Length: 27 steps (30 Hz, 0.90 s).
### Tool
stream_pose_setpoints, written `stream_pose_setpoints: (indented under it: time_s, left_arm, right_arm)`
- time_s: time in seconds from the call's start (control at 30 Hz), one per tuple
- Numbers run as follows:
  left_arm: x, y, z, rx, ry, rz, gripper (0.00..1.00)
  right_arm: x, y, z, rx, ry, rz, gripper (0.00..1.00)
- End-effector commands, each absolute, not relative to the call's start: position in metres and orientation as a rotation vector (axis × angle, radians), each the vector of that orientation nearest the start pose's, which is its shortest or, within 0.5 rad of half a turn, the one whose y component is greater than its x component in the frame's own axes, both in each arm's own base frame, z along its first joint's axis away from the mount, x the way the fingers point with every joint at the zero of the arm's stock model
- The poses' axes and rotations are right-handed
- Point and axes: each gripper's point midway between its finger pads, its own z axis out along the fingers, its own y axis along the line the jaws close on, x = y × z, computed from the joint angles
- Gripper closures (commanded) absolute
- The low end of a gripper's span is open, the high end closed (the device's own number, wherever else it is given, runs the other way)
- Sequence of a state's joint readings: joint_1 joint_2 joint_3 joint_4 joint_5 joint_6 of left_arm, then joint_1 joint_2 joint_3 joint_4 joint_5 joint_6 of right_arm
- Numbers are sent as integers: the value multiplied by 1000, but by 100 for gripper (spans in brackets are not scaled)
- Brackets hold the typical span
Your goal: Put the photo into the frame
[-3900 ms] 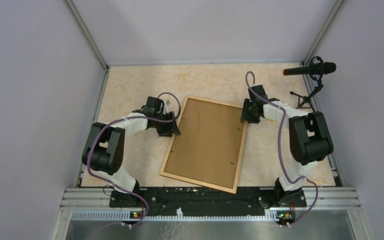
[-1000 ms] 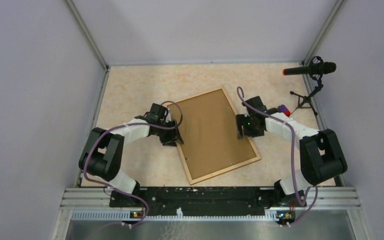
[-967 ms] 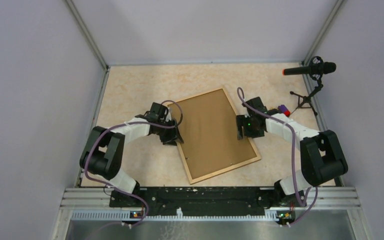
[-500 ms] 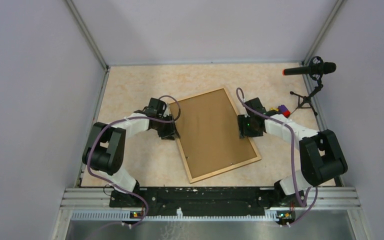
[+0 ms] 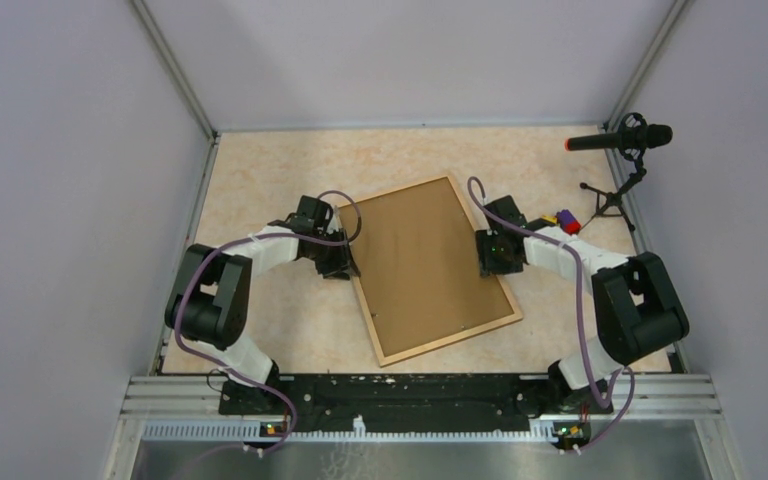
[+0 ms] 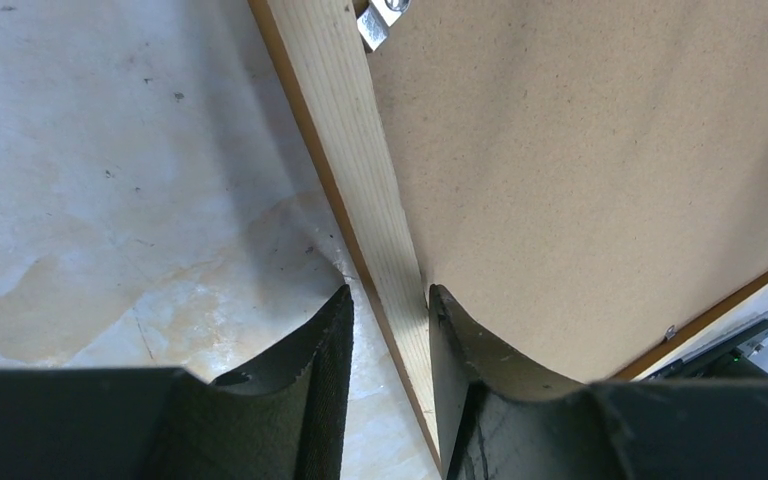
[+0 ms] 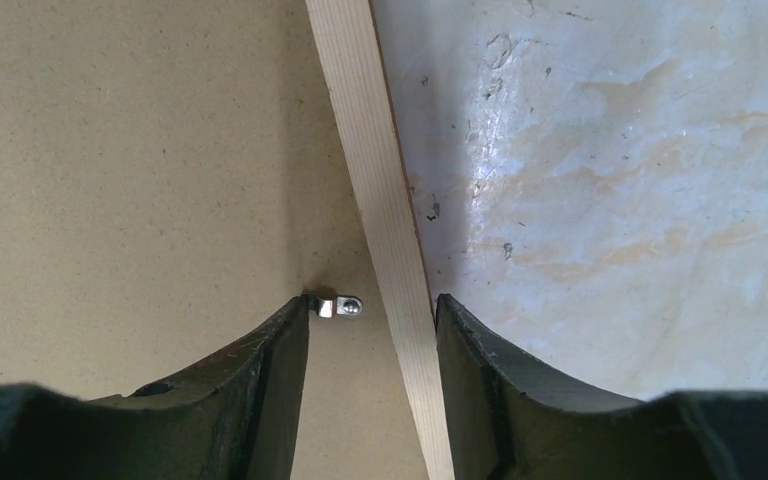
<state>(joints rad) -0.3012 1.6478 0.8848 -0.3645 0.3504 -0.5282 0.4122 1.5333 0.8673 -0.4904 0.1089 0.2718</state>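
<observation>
The frame (image 5: 448, 337) lies back up on the table, skewed, with the brown backing board (image 5: 423, 258) filling it. The photo is hidden. My left gripper (image 5: 345, 262) is at the frame's left rail. In the left wrist view its jaws (image 6: 388, 300) are open and straddle the pale wood rail (image 6: 360, 150), the right finger touching the rail's inner edge. My right gripper (image 5: 484, 256) is at the right rail. In the right wrist view its jaws (image 7: 372, 305) are open around the rail (image 7: 375, 170), next to a small metal tab (image 7: 341, 306).
A microphone on a small tripod (image 5: 620, 138) stands at the back right. A small purple, red and yellow object (image 5: 564, 220) lies beside the right arm. Grey walls close in the table on three sides. Another metal tab (image 6: 382, 18) sits on the frame's left rail.
Since 3.9 s ago the frame has turned counterclockwise. In the last second my left gripper slid a little farther back along the left rail; the right gripper barely moved.
</observation>
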Motion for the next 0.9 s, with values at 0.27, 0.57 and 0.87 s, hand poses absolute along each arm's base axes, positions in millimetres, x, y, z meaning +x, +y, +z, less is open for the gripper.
stream_pose_setpoints:
  time_s: [0.27,0.57,0.87]
  left_arm:
    - [288,-161,12,-210,2810,-634,62]
    - [288,-161,13,-209,2805,-633,63]
    - [284,-164,10,-215,2815,-666,65]
  right_arm:
    - [292,112,23,-105,2686,-17,70]
    - [281,107,29,-99,2690,-21,65]
    - [305,116,17,79,2595,24,88]
